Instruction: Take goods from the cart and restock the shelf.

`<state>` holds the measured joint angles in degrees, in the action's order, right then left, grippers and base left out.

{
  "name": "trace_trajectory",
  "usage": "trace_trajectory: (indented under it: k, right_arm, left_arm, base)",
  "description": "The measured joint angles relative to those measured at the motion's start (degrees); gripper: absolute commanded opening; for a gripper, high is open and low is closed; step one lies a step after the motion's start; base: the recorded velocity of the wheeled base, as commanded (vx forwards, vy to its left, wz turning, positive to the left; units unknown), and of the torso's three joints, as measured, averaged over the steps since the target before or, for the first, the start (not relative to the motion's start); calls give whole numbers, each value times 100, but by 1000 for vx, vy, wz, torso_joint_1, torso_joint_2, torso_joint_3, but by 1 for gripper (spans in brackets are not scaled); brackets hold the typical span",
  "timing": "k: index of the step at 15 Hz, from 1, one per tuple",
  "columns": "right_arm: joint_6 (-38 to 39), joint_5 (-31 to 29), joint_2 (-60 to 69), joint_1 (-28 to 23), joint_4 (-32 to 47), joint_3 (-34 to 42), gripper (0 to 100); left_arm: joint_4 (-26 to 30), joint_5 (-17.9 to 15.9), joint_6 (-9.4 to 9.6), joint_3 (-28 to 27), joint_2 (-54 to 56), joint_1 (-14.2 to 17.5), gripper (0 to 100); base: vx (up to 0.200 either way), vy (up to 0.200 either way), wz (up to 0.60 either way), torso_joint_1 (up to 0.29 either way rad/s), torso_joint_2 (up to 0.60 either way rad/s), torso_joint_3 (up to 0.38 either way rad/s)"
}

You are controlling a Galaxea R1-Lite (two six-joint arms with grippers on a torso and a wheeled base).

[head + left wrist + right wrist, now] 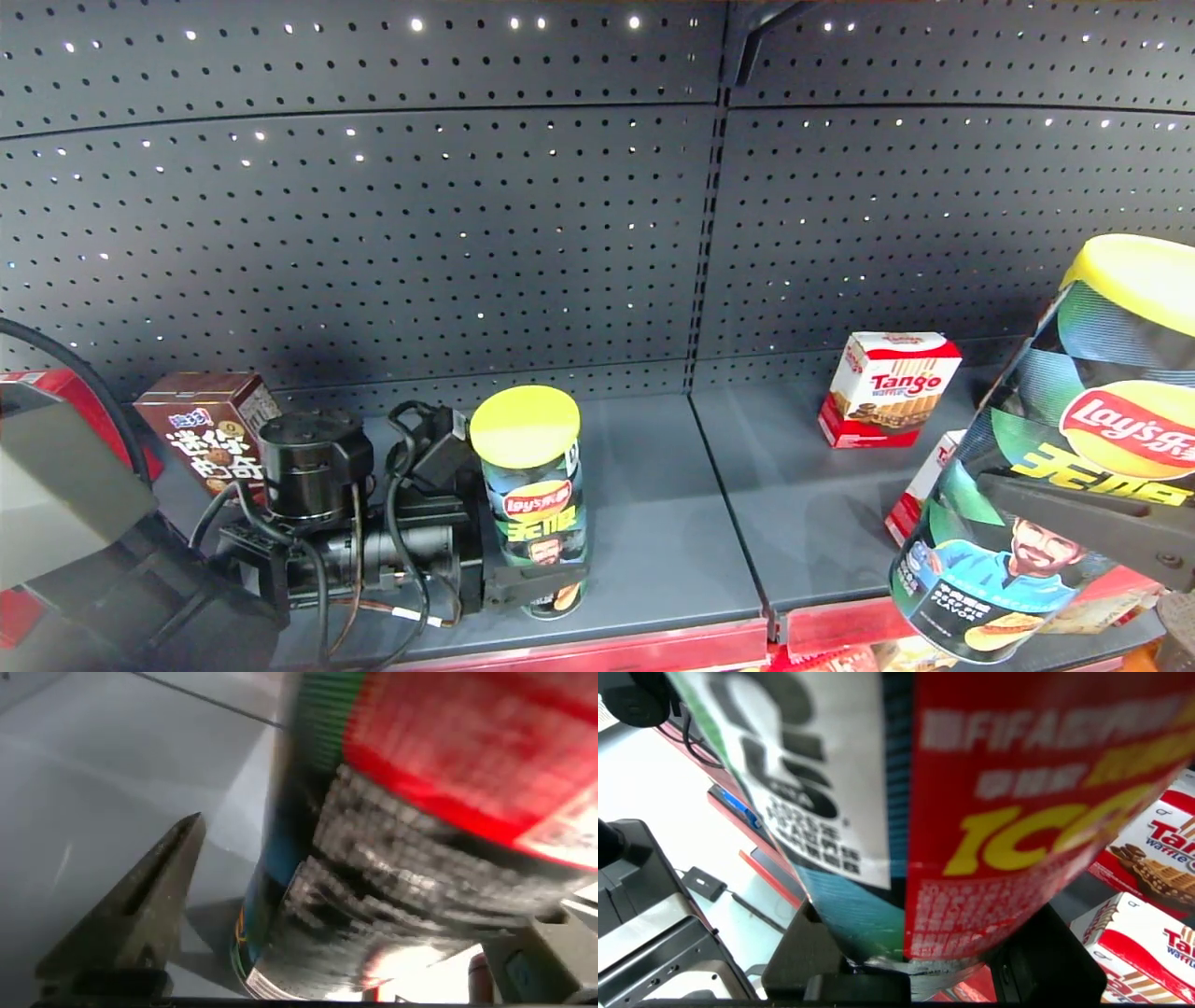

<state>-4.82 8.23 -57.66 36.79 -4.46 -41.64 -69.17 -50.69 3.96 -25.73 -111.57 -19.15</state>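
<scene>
Shows a brown snack box (210, 429) well away from the left jaws, on their outer side. Brackets the yellow-lidded chip can (534, 495) low down with the left gripper (540, 574), jaws released, a gap between one finger (140, 915) and the can wall. Stands that can upright on the shelf (653, 532). Shows a wafer box (887, 387) well beyond the right jaws. Grasps a second chip can (1027, 439) in the right gripper (1055, 523), clenched on it, tilted, before the shelf edge.

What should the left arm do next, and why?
Probably pull the left gripper straight back off the can. The can stands upright on the shelf, and shelf surface shows between one finger and its wall, so it looks released.
</scene>
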Motion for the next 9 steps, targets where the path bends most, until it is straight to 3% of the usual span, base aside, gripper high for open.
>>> trace_trajectory:
  k: [5,9]
  right_arm:
    - [6,0,20,-6,9,16,0]
    - [9,2,39,-9,9,24,0]
  left_arm:
    - [-161,-2,6,173,38,24,100]
    - [-200,-2,143,462,256,127,100]
  base:
    - [0,0,0,0,0,0]
    - [0,0,0,0,0,0]
